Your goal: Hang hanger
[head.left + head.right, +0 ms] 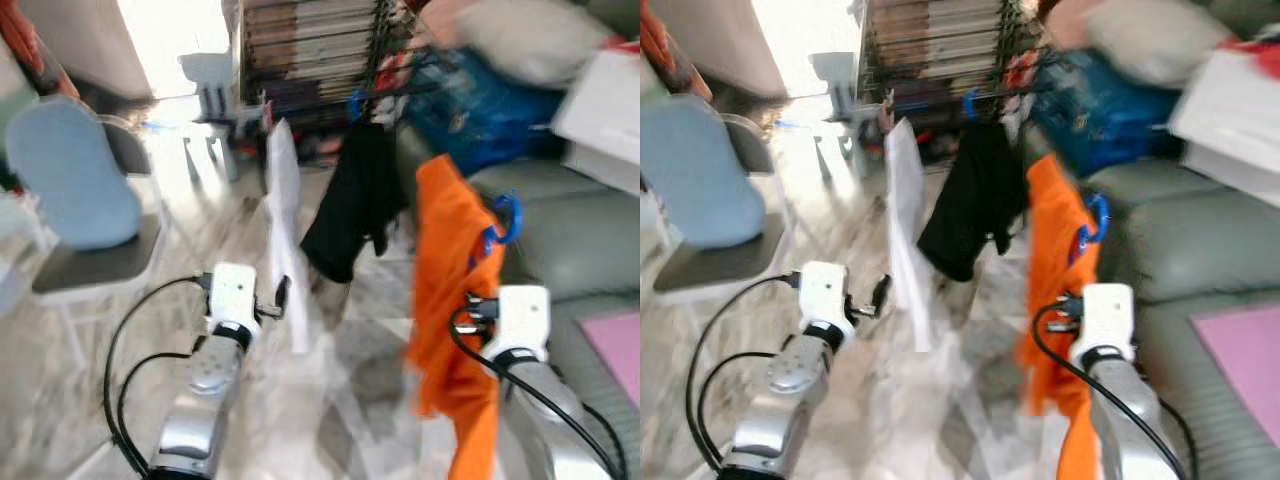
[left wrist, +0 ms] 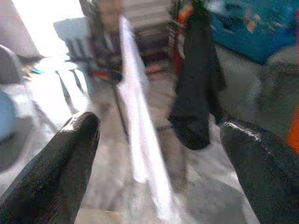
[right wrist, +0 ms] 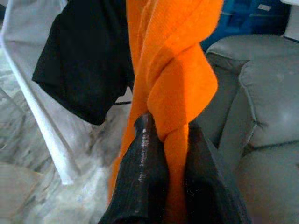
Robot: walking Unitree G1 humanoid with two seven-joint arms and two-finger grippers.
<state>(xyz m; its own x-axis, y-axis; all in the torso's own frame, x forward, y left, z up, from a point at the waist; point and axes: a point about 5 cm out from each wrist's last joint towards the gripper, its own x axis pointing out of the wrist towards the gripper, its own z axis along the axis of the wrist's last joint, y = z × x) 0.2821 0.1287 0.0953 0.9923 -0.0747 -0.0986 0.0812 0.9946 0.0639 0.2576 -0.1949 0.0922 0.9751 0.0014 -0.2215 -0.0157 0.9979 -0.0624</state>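
Observation:
An orange garment hangs on a blue hanger in front of me on the right. My right gripper is shut on a twisted fold of the orange cloth, partway up the garment. Ahead, a black garment hangs from another blue hanger on a dark wire rack. A white garment hangs just left of the black one. My left gripper is open and empty, held close to the white garment's lower edge. The views are blurred.
A grey sofa runs along the right, with a pink mat on it and a blue bag behind. A chair with a light blue back stands at the left. A small white stool sits near the rack.

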